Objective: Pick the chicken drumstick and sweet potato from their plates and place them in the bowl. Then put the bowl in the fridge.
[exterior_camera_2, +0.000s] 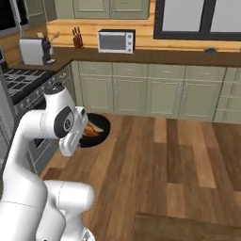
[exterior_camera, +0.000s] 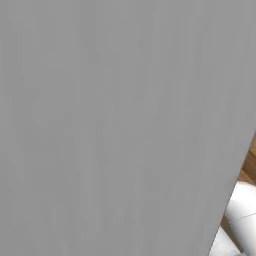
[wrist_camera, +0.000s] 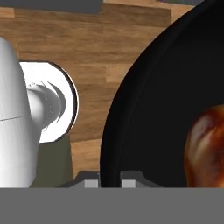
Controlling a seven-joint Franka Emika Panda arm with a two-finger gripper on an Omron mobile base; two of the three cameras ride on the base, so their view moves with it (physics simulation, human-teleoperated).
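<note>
Gripper [wrist_camera: 109, 183] pinches the black bowl [wrist_camera: 144, 109] rim at 9 o'clock; drumstick [wrist_camera: 205, 148] loaded, fridge [exterior_camera: 110, 125] still awaits.

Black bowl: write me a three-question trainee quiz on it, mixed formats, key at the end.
1. True or false: the gripper is shut on the rim of the black bowl.
2. Multiple choice: in the hand view, what lies inside the bowl? A) a glossy reddish-brown chicken drumstick B) a knife C) a toaster
3. Fill in: in the right base view, the bowl is held up over the wooden ____, in front of the green cabinets.

Key: 1 true; 2 A; 3 floor.
</note>
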